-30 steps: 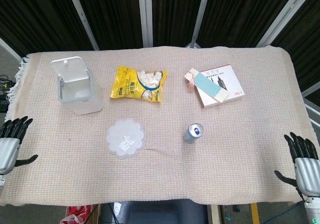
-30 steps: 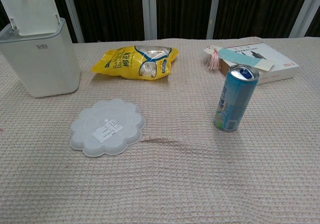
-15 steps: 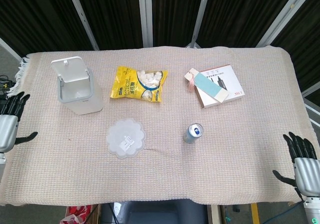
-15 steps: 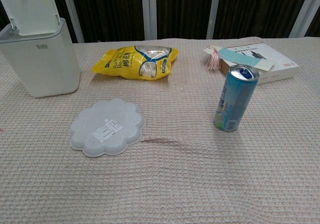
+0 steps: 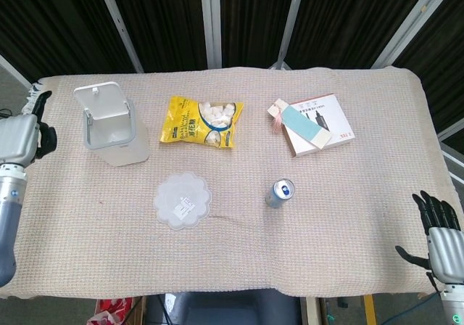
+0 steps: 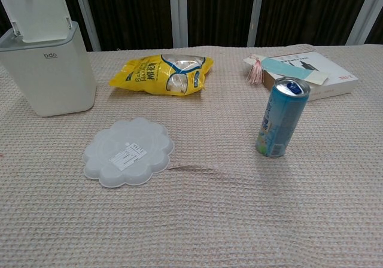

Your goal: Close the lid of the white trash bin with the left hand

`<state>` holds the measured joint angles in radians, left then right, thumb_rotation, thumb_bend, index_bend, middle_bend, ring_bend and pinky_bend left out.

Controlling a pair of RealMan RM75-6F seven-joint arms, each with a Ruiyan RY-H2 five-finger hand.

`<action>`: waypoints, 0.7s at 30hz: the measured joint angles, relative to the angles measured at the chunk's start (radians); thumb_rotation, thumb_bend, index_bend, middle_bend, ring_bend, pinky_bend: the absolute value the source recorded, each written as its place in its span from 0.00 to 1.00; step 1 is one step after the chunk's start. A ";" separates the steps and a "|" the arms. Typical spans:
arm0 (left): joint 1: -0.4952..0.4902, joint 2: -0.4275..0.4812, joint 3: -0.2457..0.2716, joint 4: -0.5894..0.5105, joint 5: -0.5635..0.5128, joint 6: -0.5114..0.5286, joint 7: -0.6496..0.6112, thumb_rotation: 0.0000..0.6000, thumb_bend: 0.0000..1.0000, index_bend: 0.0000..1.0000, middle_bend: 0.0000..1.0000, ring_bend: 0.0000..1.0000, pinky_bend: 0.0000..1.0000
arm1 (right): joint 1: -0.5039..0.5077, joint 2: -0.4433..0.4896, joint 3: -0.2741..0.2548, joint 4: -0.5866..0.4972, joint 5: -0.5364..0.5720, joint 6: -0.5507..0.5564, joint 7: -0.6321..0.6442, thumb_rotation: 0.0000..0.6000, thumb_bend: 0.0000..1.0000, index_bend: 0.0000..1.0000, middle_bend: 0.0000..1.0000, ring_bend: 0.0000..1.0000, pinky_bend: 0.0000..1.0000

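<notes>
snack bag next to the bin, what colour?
Yellow, with a clear window showing white pieces; the snack bag shows best in the chest view.

My left hand (image 5: 20,138) raised along the table's left edge, now level with the bin (image 5: 112,125) (lid (image 5: 101,99) open), not touching it.

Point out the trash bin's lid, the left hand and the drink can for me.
lid (image 6: 37,11), chest view, on its raised inner face.
left hand (image 5: 20,138), head view, on the back of the hand, left of the bin.
drink can (image 6: 281,119), chest view, on its upright side wall.
</notes>
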<state>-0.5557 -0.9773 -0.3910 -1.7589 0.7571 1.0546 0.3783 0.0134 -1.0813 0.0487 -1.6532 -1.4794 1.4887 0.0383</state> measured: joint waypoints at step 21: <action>-0.381 -0.023 0.012 0.139 -0.585 -0.114 0.330 1.00 0.82 0.10 0.93 0.93 1.00 | 0.009 0.011 0.012 -0.014 0.040 -0.032 0.033 1.00 0.15 0.00 0.00 0.00 0.00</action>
<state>-0.9363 -0.9998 -0.3786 -1.6203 0.1721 0.9405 0.7080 0.0221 -1.0702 0.0605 -1.6675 -1.4396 1.4566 0.0708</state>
